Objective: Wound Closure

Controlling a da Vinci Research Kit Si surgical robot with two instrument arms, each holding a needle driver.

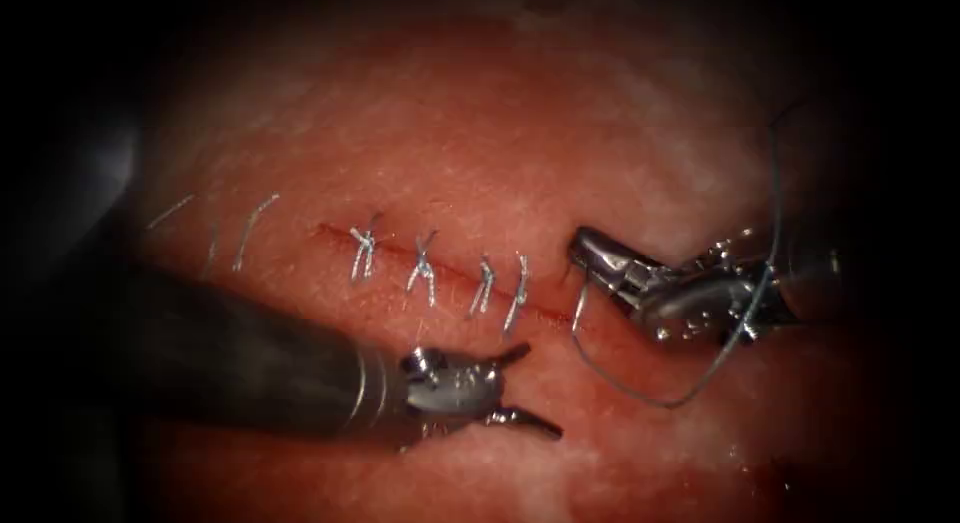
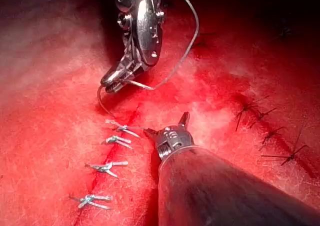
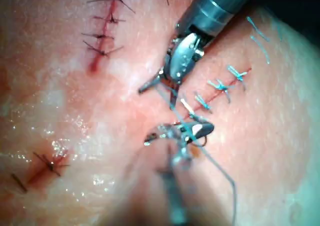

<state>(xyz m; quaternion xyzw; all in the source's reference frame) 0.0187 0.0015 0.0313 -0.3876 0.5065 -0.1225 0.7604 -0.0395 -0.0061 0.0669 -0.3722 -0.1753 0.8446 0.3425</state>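
Observation:
The cut (image 1: 455,275) runs slanting across the tissue (image 1: 520,133), with several pale stitches (image 1: 425,268) tied along it. My right tool (image 1: 580,243) sits at the cut's right end, jaws shut on the needle (image 1: 579,308). The needle curves down from the jaw tips and meets the tissue there; how deep it sits I cannot tell. Dark thread (image 1: 670,403) loops below that tool and rises past its wrist. My left tool (image 1: 540,391) lies below the cut, open, holding nothing. The left wrist view shows the left tool (image 2: 166,123), the right tool (image 2: 107,83) and the needle (image 2: 100,100).
Short cut ends of thread (image 1: 250,228) lie left of the cut. Older cuts closed with dark stitches (image 2: 270,131) (image 3: 102,31) mark the tissue elsewhere. In the right wrist view the left tool (image 3: 157,97) sits open just beyond the right tool (image 3: 167,132).

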